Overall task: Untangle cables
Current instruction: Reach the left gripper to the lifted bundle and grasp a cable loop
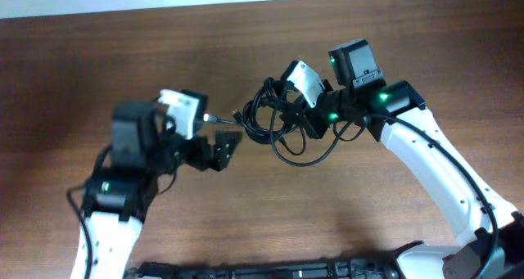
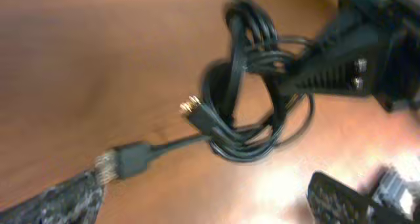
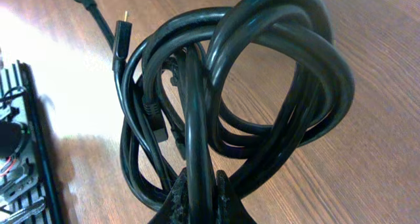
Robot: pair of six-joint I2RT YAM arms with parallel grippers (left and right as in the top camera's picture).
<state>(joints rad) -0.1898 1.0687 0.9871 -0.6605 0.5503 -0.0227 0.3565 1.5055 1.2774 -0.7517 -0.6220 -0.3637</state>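
Bundle of thin black knotted cables (image 3: 197,106), clamped in right gripper (image 3: 197,201) jaws, sends one plug tail toward left edge of brown wooden table (image 1: 409,50); left gripper (image 1: 223,146) jaws stand apart

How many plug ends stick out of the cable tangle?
2: a gold-tipped plug just left of the cables, and a larger plug farther left. Others may hide inside the knot.

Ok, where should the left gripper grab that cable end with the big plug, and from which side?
Take the straight stretch just behind the big plug, where it sticks out of the cable bundle, free of the loops. Bring the open left gripper in from its own side, jaws straddling it. The right gripper clamps the bundle opposite, so a pull may free it.
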